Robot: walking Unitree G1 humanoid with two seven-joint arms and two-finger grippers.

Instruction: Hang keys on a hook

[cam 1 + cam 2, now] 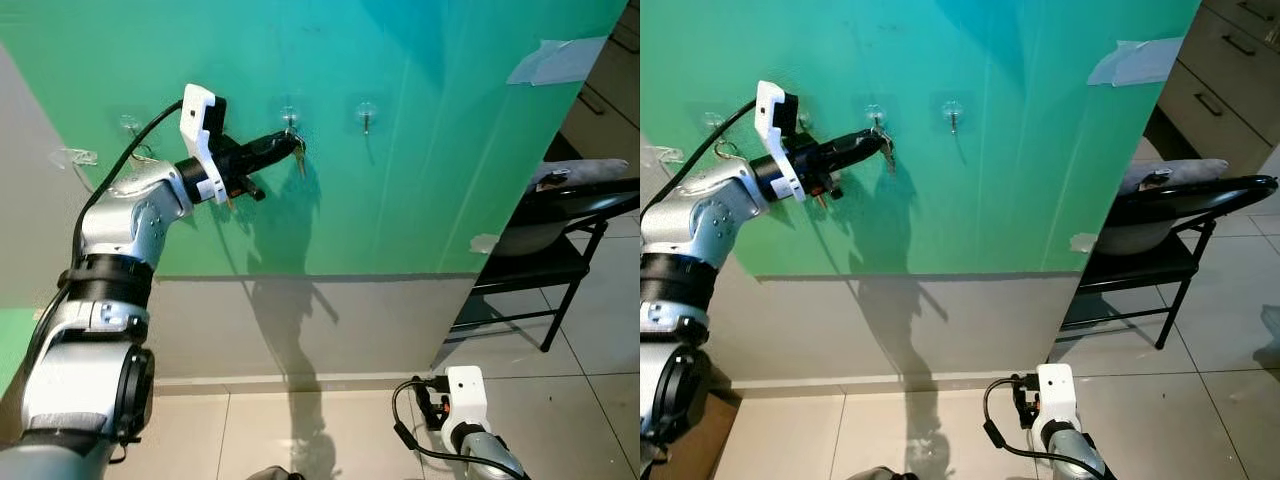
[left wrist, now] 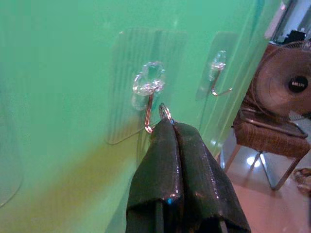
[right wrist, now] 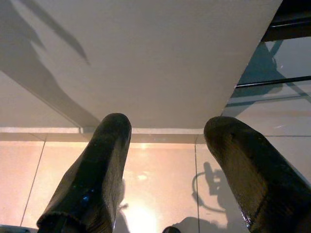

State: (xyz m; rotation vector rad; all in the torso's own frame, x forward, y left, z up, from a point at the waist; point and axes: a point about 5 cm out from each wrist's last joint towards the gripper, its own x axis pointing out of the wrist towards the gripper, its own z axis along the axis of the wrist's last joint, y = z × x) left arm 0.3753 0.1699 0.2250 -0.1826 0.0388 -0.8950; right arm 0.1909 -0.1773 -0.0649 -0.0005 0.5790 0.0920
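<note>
Left end effector (image 2: 167, 127) pinches keys (image 1: 299, 155) at ring, upper centre, beside hook (image 2: 148, 104); slip ring over tip, then release. Right end effector (image 3: 167, 170) wide, idle.

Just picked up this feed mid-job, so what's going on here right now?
The left end effector is raised to the green wall panel, pinching a key ring right at the middle hook, with the keys dangling below. Whether the ring is over the hook yet is unclear. The right end effector hangs open near the floor, idle.
</note>
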